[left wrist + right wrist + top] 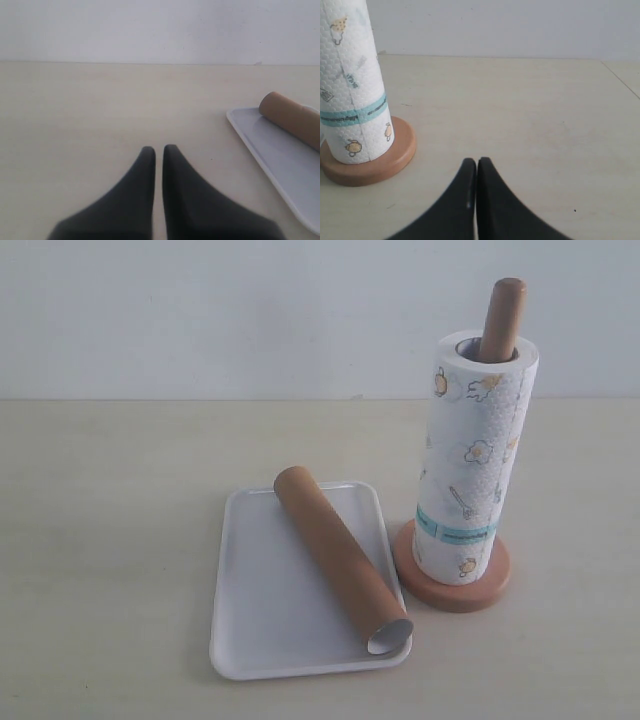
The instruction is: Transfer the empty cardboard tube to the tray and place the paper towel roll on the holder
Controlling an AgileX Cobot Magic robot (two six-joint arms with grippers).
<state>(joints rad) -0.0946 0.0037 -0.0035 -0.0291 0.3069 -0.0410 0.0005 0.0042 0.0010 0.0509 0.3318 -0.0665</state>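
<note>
1. Empty cardboard tube [340, 558]: lying on its side, diagonal across the tray [262, 610], far end by the back rim, open near end at the front right corner, resting over the rim there; pale grey inside showing.
2. Tray: flat on the tabletop [110, 520], white, low-rimmed, nothing on it but the tube.
3. Paper towel roll [470, 470]: upright on the holder [455, 590], threaded over the rod, bottom edge seated on the round base; teal band near the lower end.
4. Holder: just beside the tray's right edge; rounded rod top sticking out above the roll's core; whether base and tray rim touch, cannot tell.
5. Left fingers [150, 155]: closed to a thin slit, gripping nothing, well above bare tabletop, well apart from the tray and the tube end seen in the left wrist view.
6. Right fingers [471, 167]: pressed together, empty, over bare tabletop, near the holder's base but clear of it and of the roll.
7. Plain pale wall [250, 310] behind the tabletop.
</note>
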